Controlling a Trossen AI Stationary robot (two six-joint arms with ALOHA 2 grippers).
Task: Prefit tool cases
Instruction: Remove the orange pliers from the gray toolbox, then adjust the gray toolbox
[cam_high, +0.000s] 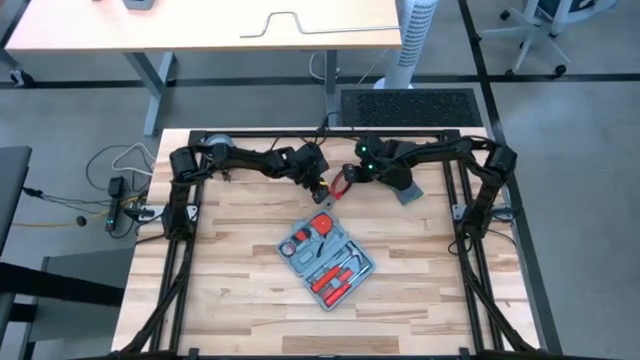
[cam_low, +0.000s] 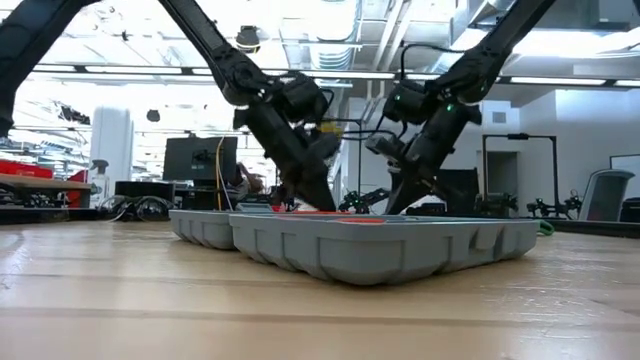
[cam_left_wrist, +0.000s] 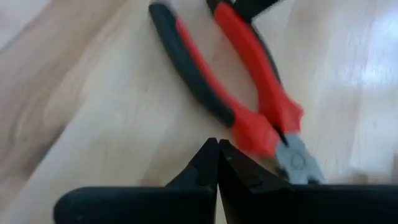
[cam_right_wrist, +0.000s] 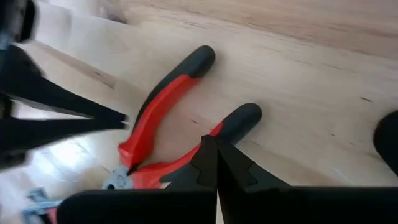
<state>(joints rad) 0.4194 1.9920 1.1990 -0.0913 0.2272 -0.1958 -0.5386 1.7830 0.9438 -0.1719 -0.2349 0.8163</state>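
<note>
Wood table: pliers lain between both clenched, empty grippers, left gripper at 9, right gripper at 2; tool case open at 6 o'clock.

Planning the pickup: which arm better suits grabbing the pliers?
Probably right: the right end effector, shut, hangs over one handle of the red-and-black metal pliers; the left end effector sits beside their head.
</note>
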